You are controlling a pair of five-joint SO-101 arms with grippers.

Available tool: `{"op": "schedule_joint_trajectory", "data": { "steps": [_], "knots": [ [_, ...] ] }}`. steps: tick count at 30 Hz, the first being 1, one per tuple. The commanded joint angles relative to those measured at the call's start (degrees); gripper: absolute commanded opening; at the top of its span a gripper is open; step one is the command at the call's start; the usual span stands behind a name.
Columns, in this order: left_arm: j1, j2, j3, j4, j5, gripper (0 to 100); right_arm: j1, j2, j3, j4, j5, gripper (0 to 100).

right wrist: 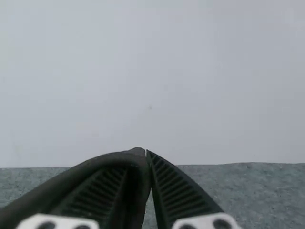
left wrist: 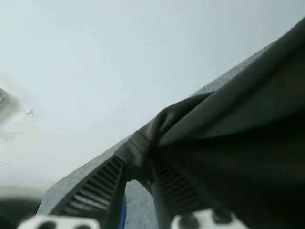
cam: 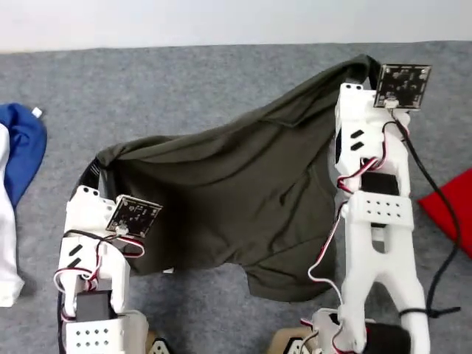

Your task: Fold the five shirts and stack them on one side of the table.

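The olive shirt (cam: 236,199) is strung out between my two grippers, right over the middle of the grey table (cam: 221,81), cloth sagging toward my bases. My left gripper (left wrist: 138,155) is clamped tight on one bunched corner. My right gripper (right wrist: 145,153) is pinched closed on the far edge, fabric draped over one finger. Out at the table's left edge lie a blue shirt (cam: 26,151) and a white one (cam: 6,243), well apart from the olive. A red one (cam: 453,206) sits off to the right.
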Motion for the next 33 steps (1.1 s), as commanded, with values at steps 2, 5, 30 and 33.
{"op": "schedule_joint_trajectory", "data": {
  "steps": [2,5,30,33],
  "knots": [
    [0.26,0.09,0.13,-2.64,-0.35,0,-0.66,1.27,-0.97,-1.98,0.79,0.8],
    [0.18,6.42,-0.22,-3.08,-0.35,0,-0.84,2.33,-1.93,-1.63,0.79,0.8],
    [0.79,90.37,-67.30,-5.54,14.33,0,-0.75,32.31,-33.93,-1.27,0.79,0.8],
    [0.70,97.76,-76.35,-1.14,14.33,0,-0.75,37.67,-41.49,1.10,1.93,0.8]
  ]
}}
